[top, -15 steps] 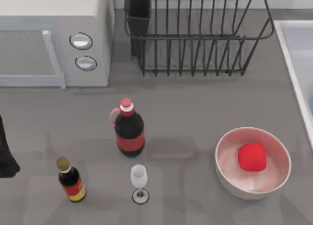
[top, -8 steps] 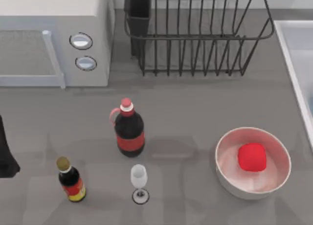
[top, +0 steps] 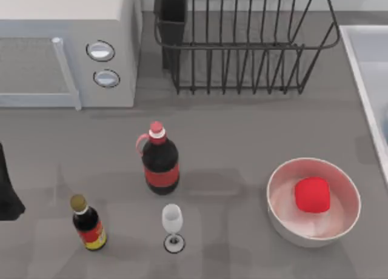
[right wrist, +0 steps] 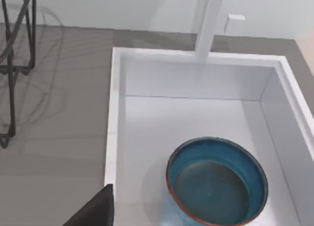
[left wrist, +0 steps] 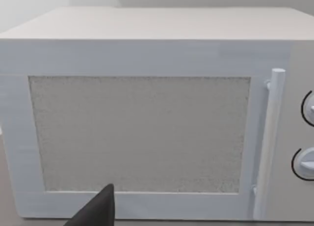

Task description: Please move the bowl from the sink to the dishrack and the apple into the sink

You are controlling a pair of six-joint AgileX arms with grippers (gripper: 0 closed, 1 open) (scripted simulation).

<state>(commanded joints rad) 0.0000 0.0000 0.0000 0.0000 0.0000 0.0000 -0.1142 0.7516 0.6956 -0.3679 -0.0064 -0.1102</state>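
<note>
A: Currently, what differs from before?
B: Nothing on the desk [top: 242, 139] moved. Apple [top: 312, 194] rests in white bowl [top: 285, 221]; blue bowl [right wrist: 216, 182] sits in sink [right wrist: 115, 113], far right. Gripper state: cannot tell.

Grey counter [top: 242, 133], white microwave [top: 66, 42] at back left, black wire dishrack [top: 242, 42] beside it, sink [top: 364, 67] at right edge, cola bottle [top: 160, 161], soy sauce bottle [top: 88, 223], wine glass [top: 173, 225], white bowl [top: 282, 221] at front right.
</note>
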